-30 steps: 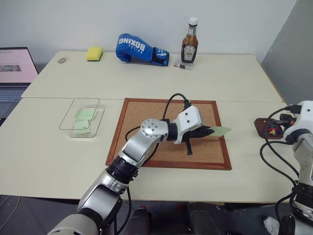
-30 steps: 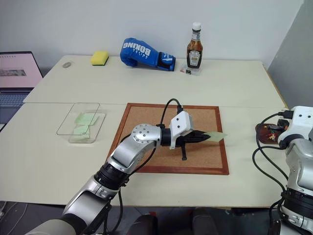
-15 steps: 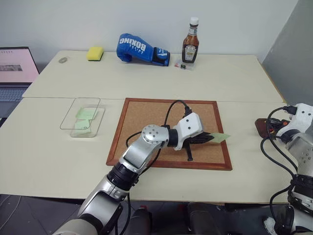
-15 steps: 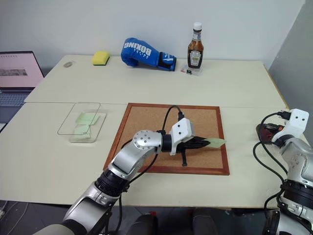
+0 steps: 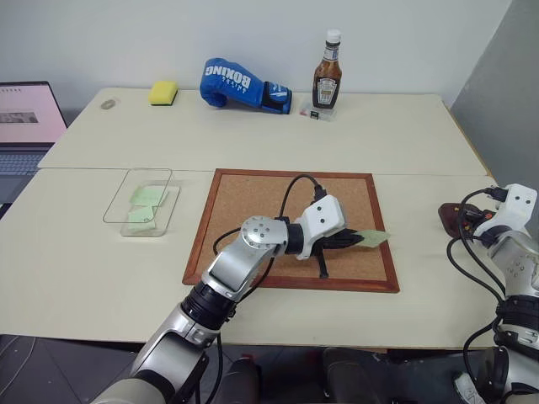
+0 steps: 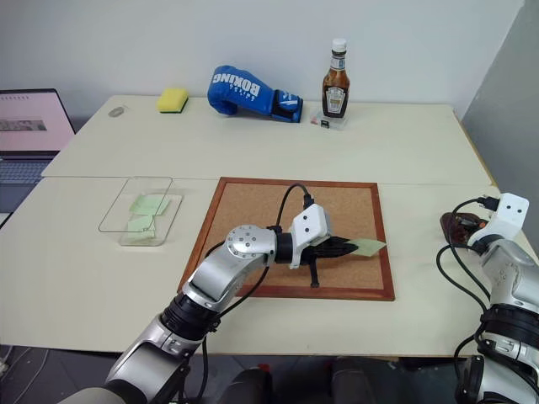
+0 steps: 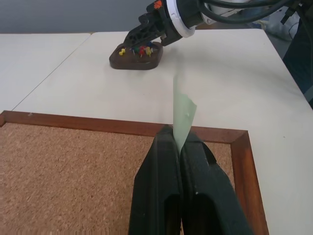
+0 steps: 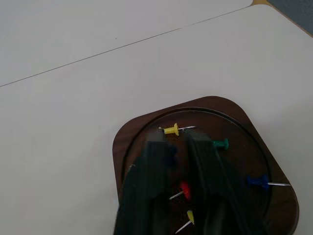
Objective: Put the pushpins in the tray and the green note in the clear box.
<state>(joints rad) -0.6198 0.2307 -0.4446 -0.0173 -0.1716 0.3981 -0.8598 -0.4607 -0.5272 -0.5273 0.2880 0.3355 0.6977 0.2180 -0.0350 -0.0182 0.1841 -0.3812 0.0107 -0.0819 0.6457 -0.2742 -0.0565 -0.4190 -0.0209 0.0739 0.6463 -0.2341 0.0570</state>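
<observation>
Two end effectors busy: left end effector pinching green note by edge over corkboard; right end effector slightly parted over tray, pushpins inside. Clear box far; thin grip, note could slip mid-carry.

You're looking at an office or lab room: plain white walls, two pale desks pushed together, and an open laptop at the left edge. A cork pinboard lies flat on the near desk. The boxing glove, sponge and sauce bottle at the back look like test props.
</observation>
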